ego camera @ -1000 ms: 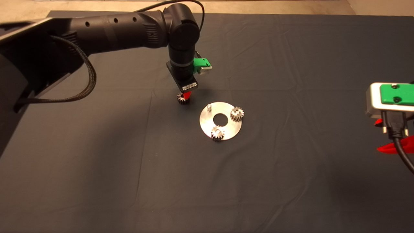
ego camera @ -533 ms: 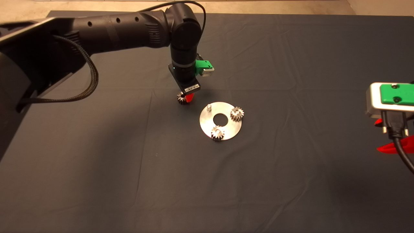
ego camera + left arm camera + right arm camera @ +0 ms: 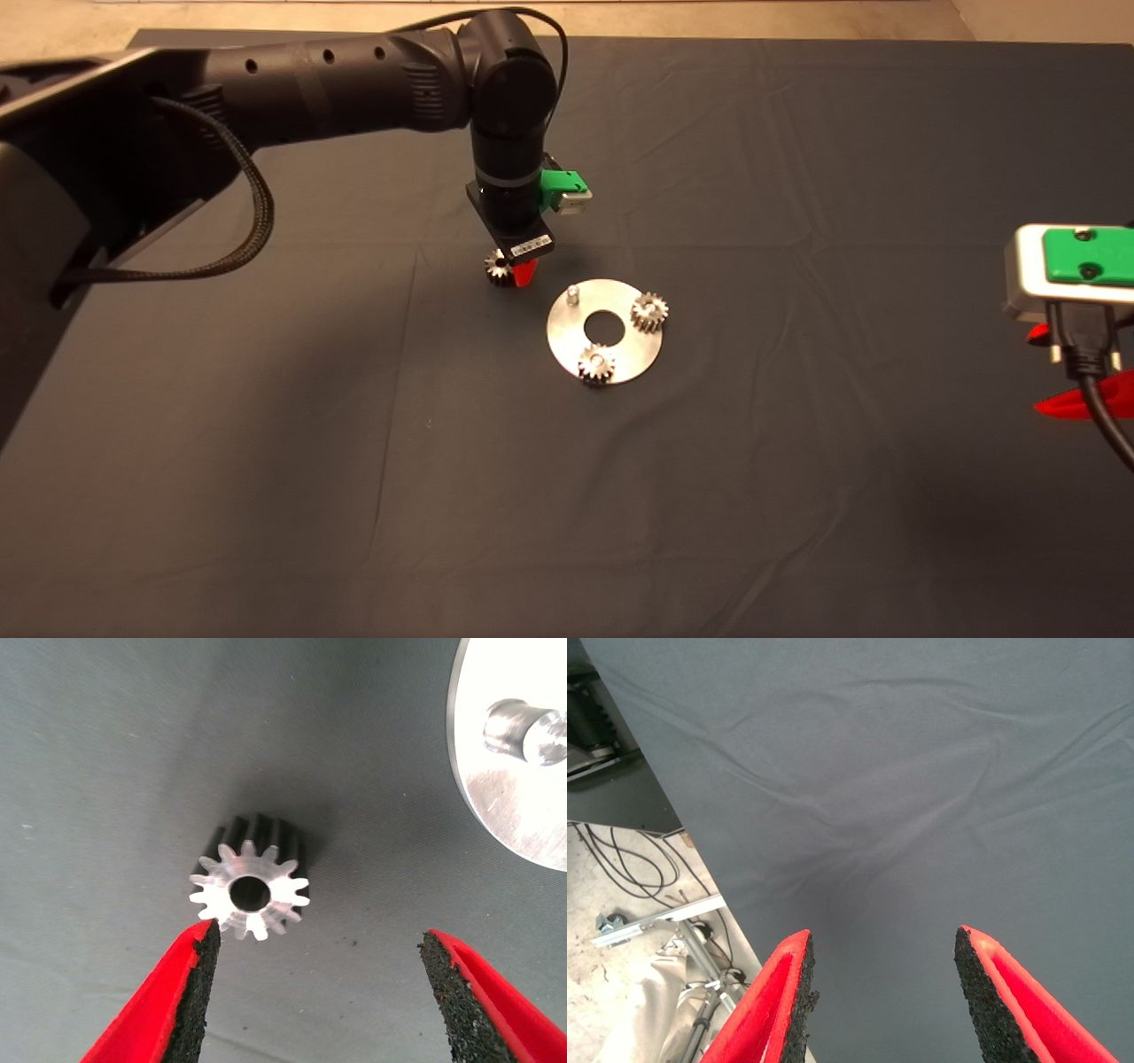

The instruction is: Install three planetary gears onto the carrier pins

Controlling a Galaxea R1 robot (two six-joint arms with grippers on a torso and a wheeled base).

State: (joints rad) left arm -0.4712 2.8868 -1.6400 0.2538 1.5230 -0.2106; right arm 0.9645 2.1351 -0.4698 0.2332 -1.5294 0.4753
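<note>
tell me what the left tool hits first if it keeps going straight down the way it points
Probably the loose gear on the mat: the open left tool points down at it, though off-centre, so one finger may touch first.

silver-grey gears (image 3: 649, 312), silver disc (image 3: 567, 341), dark mat (image 3: 797, 496), red-fingered green left claw (image 3: 314, 992)

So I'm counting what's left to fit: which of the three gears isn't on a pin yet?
The gear on the mat beside the disc, under the open left gripper. The other two sit on pins; one pin stands bare.

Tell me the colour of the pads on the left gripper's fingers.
Black, on red fingers; the left wrist view shows it best.
</note>
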